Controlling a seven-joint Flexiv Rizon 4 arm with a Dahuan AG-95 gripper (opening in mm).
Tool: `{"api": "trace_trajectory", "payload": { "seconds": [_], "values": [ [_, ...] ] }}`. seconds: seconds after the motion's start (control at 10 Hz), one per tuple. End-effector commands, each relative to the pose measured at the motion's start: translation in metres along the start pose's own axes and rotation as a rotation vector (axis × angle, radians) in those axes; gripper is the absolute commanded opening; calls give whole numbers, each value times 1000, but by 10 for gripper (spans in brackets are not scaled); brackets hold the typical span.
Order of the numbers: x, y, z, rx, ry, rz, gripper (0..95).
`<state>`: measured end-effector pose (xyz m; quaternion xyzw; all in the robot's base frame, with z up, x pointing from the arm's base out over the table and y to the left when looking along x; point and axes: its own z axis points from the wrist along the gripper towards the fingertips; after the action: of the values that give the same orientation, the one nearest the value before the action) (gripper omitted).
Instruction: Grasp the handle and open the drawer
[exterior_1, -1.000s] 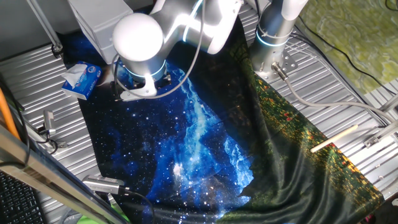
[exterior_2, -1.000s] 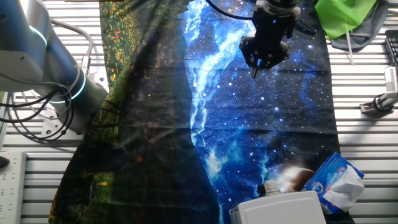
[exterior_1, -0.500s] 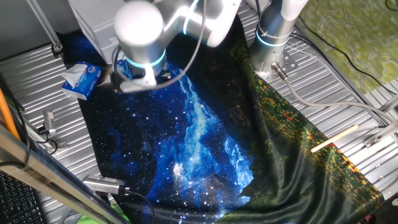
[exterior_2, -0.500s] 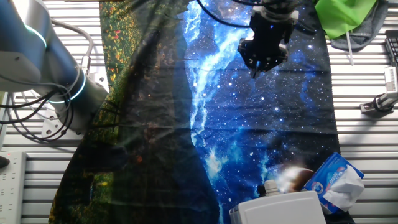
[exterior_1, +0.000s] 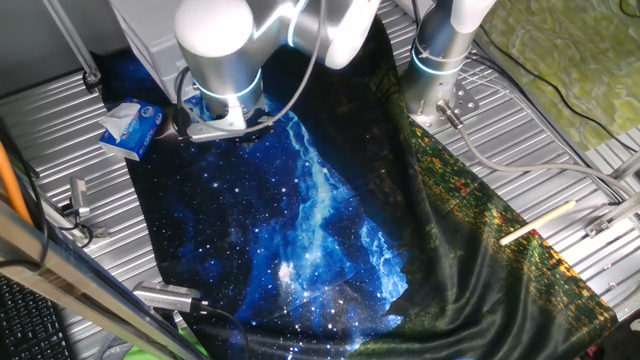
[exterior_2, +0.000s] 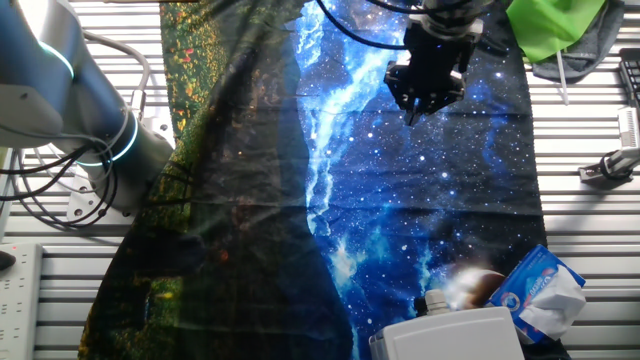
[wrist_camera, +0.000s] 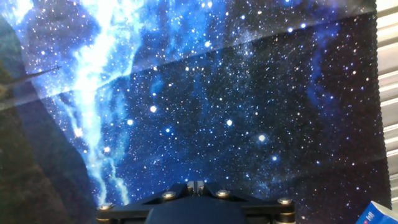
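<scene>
A Flexiv Rizon arm's hand (exterior_2: 411, 112) hangs over a star-printed cloth (exterior_2: 440, 200) spread on the ribbed metal counter (exterior_2: 590, 215), well apart from the drawer unit (exterior_2: 455, 336) it is meant to open. The step in hand appears to be the approach: nothing is grasped, and the next move calls for carrying the hand across the cloth to the unit's front and lining the fingers up with the handle. The fingers are closed; the hand view shows their tips together above the cloth. The unit is a pale grey-white, flat-sided box at the cloth's end (exterior_1: 150, 40), with 1 small blue-and-white carton (exterior_2: 540, 290) just beside it. Its handle cannot be made out, and the drawer looks shut
</scene>
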<state>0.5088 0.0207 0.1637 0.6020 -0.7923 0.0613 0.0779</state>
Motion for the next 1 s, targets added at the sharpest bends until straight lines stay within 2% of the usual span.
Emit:
{"api": "trace_trajectory", "payload": {
  "seconds": [0.1, 0.2, 0.3, 0.5, 0.7, 0.8, 1.0],
  "values": [
    [-1, 0, 0, -23, -51, 21, 0],
    [-1, 0, 0, -1, -76, 3, 0],
    [-1, 0, 0, 2, -74, -19, 0],
    [-1, 0, 0, 5, -38, -56, 0],
    [-1, 0, 3, 21, 40, -101, 0],
    [0, 0, 3, 22, 55, -115, 0],
    [4, -1, 7, 16, 55, -130, 0]
  ]
}}
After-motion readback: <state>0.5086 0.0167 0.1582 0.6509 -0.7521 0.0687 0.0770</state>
